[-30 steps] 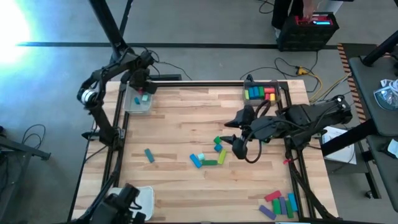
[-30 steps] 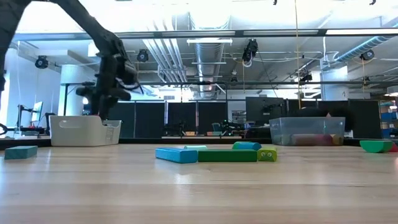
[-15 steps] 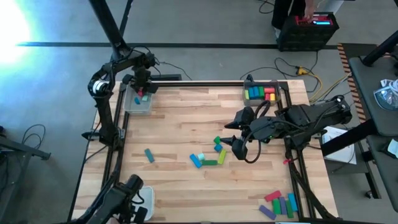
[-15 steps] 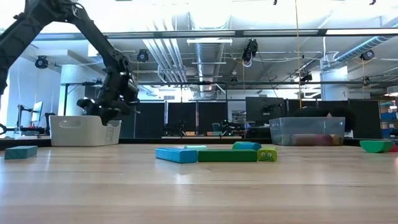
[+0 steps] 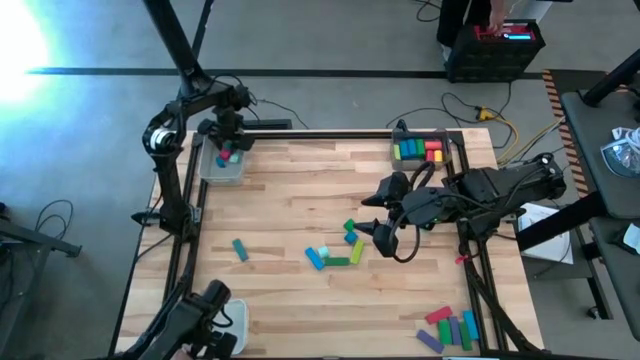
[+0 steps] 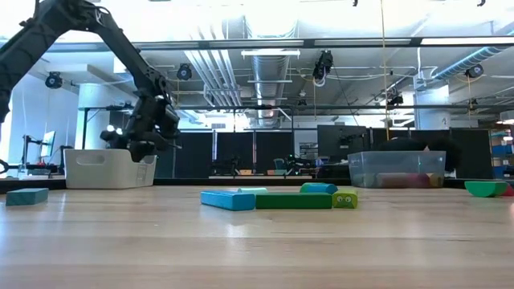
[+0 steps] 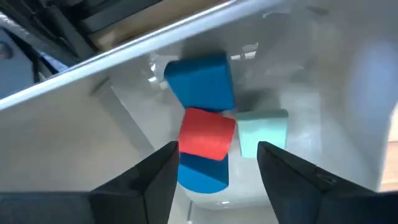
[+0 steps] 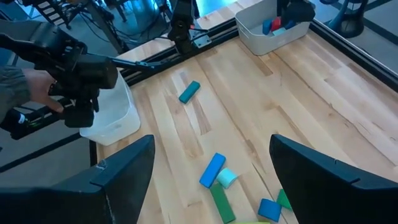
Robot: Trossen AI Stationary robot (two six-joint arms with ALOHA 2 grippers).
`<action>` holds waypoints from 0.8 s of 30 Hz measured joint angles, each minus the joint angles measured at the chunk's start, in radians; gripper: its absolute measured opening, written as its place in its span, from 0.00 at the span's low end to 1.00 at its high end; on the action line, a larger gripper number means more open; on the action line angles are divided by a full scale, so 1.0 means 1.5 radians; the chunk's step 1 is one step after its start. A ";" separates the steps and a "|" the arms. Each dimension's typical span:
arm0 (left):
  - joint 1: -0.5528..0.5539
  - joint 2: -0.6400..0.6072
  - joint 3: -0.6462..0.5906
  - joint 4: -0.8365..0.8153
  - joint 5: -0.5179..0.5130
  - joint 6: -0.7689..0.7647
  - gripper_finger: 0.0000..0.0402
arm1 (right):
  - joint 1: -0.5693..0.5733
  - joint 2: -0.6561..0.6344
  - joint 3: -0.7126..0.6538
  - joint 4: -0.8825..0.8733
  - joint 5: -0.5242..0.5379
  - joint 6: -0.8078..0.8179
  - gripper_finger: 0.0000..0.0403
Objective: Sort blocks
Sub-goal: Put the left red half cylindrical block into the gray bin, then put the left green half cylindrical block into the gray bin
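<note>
My left gripper (image 5: 228, 138) hangs open over the white tray (image 5: 210, 168) at the far left corner. In the left wrist view a red block (image 7: 206, 132) lies on two blue blocks (image 7: 200, 82) beside a pale teal block (image 7: 262, 129). My fingers stand apart on either side of the red block. My right gripper (image 5: 385, 236) is open above the table's middle, just right of a loose cluster: a blue bar (image 8: 212, 169), a green bar (image 8: 219, 202), a pale teal block (image 8: 227, 178) and a blue cube (image 8: 268, 210). A teal bar (image 5: 240, 249) lies alone farther left.
A clear tray (image 5: 452, 140) with red, green and yellow blocks stands at the far right. Several more blocks (image 5: 447, 328) lie at the near right corner. At the near left, a person's hand (image 8: 25, 87) holds a dark device beside another white tray (image 8: 115, 118).
My left gripper has come down over the white tray while that arm's elbow swung toward the far edge. My right arm has kept still.
</note>
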 joint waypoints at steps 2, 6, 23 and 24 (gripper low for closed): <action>-0.001 -0.012 0.000 -0.005 0.000 0.008 0.51 | 0.000 0.000 0.000 0.000 0.001 -0.006 0.78; -0.008 -0.067 0.000 -0.019 0.022 0.019 0.51 | 0.000 0.006 -0.003 -0.005 0.008 -0.025 0.78; -0.380 -0.566 -0.170 0.199 0.144 -0.038 0.51 | -0.076 0.192 -0.091 -0.121 -0.181 -0.132 0.75; -0.416 -0.586 -0.183 0.219 0.145 -0.044 0.51 | -0.085 0.202 -0.091 -0.122 -0.194 -0.189 0.76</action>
